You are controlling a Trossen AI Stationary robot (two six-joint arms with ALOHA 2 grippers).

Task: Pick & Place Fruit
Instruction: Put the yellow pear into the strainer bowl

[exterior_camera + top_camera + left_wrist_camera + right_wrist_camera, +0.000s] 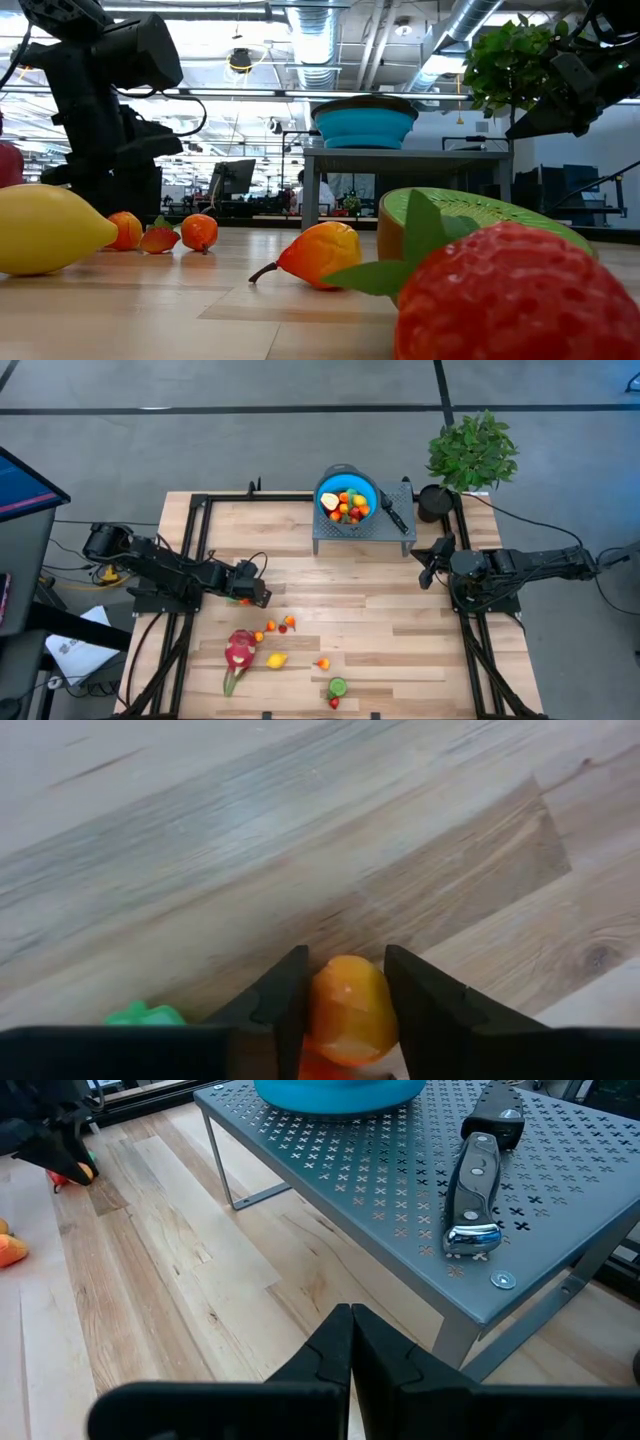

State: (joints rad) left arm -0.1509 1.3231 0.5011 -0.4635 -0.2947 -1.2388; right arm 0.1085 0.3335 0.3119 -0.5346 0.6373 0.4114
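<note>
Near edge of worktop [400, 630]: loose fruit, dragon fruit [239, 650] among it. Mid-worktop, left hand [345, 1010] low on the wood, fingers pinching an orange fruit [347, 1010]. Right hand [351, 1345] shut, empty, beside grey stand [400, 1190]. Farther back, blue bowl [347, 495] with fruit on stand.

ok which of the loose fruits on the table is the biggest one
The pink-red dragon fruit with green tips, lying near the table's front left. It dwarfs the yellow lemon beside it and the small orange fruits scattered nearby.
</note>
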